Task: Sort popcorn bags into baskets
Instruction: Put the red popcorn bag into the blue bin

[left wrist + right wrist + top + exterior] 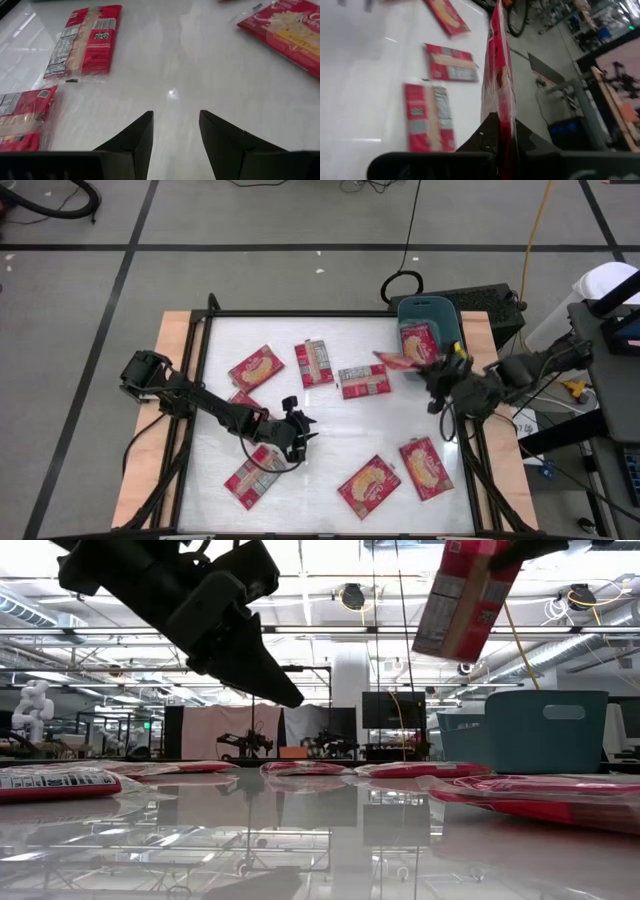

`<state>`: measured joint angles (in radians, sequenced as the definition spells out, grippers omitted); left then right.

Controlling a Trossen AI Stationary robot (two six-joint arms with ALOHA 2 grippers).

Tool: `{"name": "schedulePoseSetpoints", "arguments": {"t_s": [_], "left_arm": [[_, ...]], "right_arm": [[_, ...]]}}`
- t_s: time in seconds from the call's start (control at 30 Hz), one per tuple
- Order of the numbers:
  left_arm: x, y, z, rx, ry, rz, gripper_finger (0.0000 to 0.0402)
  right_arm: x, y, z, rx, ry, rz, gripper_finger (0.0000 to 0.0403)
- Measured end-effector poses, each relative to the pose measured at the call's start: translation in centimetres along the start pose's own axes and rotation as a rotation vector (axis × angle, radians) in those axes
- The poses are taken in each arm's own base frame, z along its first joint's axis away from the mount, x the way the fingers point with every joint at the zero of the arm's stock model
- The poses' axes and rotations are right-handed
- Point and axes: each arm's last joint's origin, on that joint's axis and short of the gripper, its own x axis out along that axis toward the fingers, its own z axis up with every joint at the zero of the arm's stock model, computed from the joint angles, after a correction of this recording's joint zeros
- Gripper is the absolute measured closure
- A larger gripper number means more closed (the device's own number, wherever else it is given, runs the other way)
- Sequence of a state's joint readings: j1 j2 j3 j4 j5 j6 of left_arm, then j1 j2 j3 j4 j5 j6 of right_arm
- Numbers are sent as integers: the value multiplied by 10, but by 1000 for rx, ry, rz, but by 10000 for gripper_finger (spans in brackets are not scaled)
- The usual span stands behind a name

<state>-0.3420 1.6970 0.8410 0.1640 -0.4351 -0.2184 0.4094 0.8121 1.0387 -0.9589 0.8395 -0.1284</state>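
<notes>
Several red popcorn bags lie flat on the white table, among them one (256,366) at the far left, one (363,381) in the middle and one (369,485) near the front. My right gripper (427,368) is shut on another bag (395,360), raised beside the teal basket (440,305) at the far right. That basket has a bag (418,340) inside. My left gripper (175,125) stands open low over bare table near the front left, with nothing between its fingers. My right gripper pinches one end of the bag (501,117) between its two fingers, flat faces against the pads. The bag shows edge-on in the right wrist view and reaches out ahead of the fingers. It is lifted clear of the table and hangs tilted (465,595).
A bag (252,475) lies just in front of my left gripper's arm, and another (426,468) at the near right. A black frame (300,313) edges the table. Bare table surface shows between the middle bags and the front ones.
</notes>
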Motion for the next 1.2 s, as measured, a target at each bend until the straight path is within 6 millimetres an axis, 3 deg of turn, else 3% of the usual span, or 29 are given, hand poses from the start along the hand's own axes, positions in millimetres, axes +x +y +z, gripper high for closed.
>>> {"name": "schedulePoseSetpoints", "arguments": {"t_s": [0.23, 0.8, 0.97, 1.2], "left_arm": [[1, 1, 0, -1, 5, 4, 238], [-2, -3, -1, 24, 1, -9, 238], [-1, -2, 0, 17, -5, -8, 238], [-1, -4, 5, 30, -56, -36, 238]], "right_arm": [[-17, -30, -6, -18, 76, -39, 403], [-27, -48, -29, -124, 160, -86, 403], [-20, -46, -35, -105, 215, -87, 403], [7, -32, -46, -158, 293, -43, 403]]}}
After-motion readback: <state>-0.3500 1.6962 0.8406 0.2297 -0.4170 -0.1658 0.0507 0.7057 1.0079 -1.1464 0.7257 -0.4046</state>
